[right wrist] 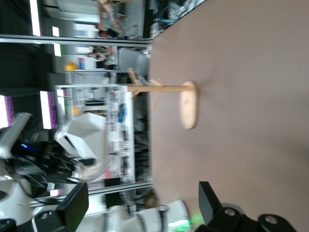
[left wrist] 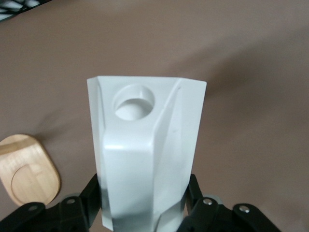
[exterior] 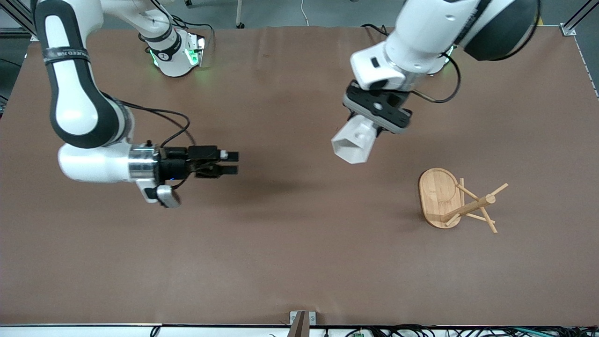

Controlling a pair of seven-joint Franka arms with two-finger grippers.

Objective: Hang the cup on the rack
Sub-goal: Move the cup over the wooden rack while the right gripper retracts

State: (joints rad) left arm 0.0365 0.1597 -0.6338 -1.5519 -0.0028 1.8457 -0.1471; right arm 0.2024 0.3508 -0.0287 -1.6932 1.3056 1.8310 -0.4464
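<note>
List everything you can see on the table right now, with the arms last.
cup: one, white, faceted, held up in the air over the bare table, between the two arms' ends
rack: one, light bamboo, standing on the table toward the left arm's end, nothing hung on its pegs
table: one, brown surface
left gripper: one, black, shut on the cup's narrow end, up over the table
right gripper: one, black, open and holding nothing, over the table toward the right arm's end
</note>
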